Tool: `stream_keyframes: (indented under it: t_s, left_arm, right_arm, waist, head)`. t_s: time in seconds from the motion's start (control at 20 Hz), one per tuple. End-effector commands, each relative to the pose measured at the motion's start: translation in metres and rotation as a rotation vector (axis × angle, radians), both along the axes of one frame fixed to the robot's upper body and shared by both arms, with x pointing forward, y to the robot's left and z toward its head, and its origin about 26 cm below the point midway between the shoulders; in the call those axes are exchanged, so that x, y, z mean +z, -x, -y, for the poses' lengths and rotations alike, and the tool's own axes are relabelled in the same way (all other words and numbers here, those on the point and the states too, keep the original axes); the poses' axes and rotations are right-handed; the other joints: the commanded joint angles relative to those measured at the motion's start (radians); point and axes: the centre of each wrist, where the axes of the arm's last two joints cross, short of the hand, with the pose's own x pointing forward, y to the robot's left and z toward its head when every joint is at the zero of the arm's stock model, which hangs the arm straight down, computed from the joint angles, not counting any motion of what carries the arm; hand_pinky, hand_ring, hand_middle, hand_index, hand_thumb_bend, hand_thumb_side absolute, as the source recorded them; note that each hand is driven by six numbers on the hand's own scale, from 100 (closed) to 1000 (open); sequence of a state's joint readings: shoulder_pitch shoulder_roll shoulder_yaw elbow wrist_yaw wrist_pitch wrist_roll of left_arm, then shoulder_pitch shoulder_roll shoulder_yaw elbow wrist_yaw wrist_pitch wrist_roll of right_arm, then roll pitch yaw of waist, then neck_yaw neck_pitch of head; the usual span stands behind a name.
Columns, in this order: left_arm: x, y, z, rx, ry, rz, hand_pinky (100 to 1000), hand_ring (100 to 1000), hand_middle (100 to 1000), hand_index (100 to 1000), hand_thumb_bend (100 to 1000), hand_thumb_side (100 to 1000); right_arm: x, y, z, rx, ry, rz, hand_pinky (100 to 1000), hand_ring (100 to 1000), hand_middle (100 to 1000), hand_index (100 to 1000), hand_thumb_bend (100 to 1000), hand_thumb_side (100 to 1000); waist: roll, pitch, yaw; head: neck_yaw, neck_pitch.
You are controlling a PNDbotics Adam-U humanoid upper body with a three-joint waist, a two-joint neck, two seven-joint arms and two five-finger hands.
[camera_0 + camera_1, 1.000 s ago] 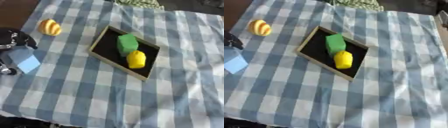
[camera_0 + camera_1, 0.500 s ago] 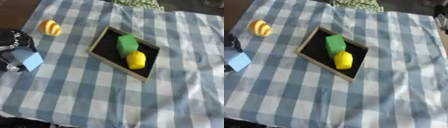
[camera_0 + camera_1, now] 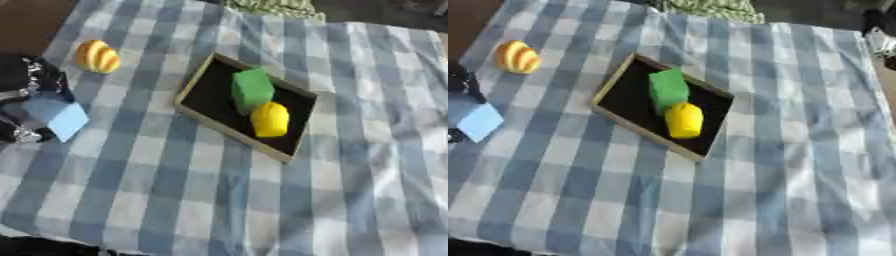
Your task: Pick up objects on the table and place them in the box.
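Fingers of the left hand (image 3: 26, 95) were curled round a light blue block (image 3: 57, 116) at the left edge of the table (image 3: 367, 165), which was covered in a blue and white checked cloth. The block sat tilted in the hand, one corner pointing down. I could not tell whether it touched the cloth or hung just above it. The right hand showed only in part, at the top right edge of the right view.

The box (image 3: 203, 116) was a flat dark tray with a pale wooden rim, lying askew near the middle of the table. A green block (image 3: 253, 87) and a yellow lemon-shaped thing (image 3: 269, 119) were already in it, touching each other.

To do this step well, I think the hand should lift the block high enough to clear the rim, carry it across, and set it down in the bare dark part at the box's left side. There it would not knock the other two.

An orange, ridged thing (image 3: 97, 56) lay near the far left corner, beside the hand. It looked like the last thing left to pick up. Nothing lay between the hand and the box.
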State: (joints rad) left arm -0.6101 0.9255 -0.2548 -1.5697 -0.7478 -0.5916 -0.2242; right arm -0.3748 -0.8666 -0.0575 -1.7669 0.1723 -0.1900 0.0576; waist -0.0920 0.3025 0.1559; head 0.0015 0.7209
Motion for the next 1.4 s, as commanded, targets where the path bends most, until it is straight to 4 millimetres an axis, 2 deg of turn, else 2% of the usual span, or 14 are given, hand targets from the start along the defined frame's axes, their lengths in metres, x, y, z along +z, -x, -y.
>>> stream_keyframes:
  t_s: [0.05,0.25,0.5,0.7,0.9,1.1,1.4]
  left_arm:
    - [0.034,0.010,0.009,-0.032,-0.011,0.089,704,569,452,492,545,100]
    - [0.047,0.014,0.020,-0.052,-0.009,0.112,687,493,374,473,551,100]
    - [0.064,0.020,0.037,-0.120,0.051,0.136,694,487,366,473,500,100]
    - [0.086,0.019,0.076,-0.251,0.069,0.144,692,488,367,473,514,100]
    - [0.098,0.006,0.119,-0.356,0.088,0.104,701,487,367,474,465,100]
    - [0.098,-0.011,0.154,-0.401,0.095,0.042,713,489,370,478,416,100]
    - [0.084,-0.035,0.180,-0.397,0.107,-0.023,727,490,374,485,360,100]
  right_arm:
    - [0.010,0.005,0.004,-0.001,0.012,0.027,906,800,711,841,100,320]
    - [0.009,0.007,0.004,-0.004,0.013,0.025,906,801,712,839,100,318]
    - [0.007,0.008,0.005,-0.012,0.009,0.022,907,800,708,836,100,323]
    - [0.008,0.008,0.004,-0.009,0.009,0.023,907,799,706,835,100,326]
    - [0.010,0.007,0.001,0.004,0.015,0.026,905,799,705,833,100,315]
    - [0.012,0.006,-0.002,0.016,0.013,0.029,906,798,703,832,100,328]
    - [0.015,0.005,-0.007,0.035,0.004,0.040,907,797,701,829,100,338]
  waist:
    - [0.016,-0.027,-0.001]
    - [0.018,-0.026,0.000]
    - [0.021,-0.028,0.002]
    - [0.024,-0.037,0.003]
    - [0.024,-0.043,0.001]
    - [0.024,-0.040,-0.004]
    - [0.025,-0.025,-0.017]
  head:
    - [-0.001,-0.006]
    - [0.000,-0.007]
    - [-0.009,-0.003]
    - [-0.020,0.002]
    - [-0.024,0.004]
    - [-0.022,0.002]
    - [-0.013,-0.008]
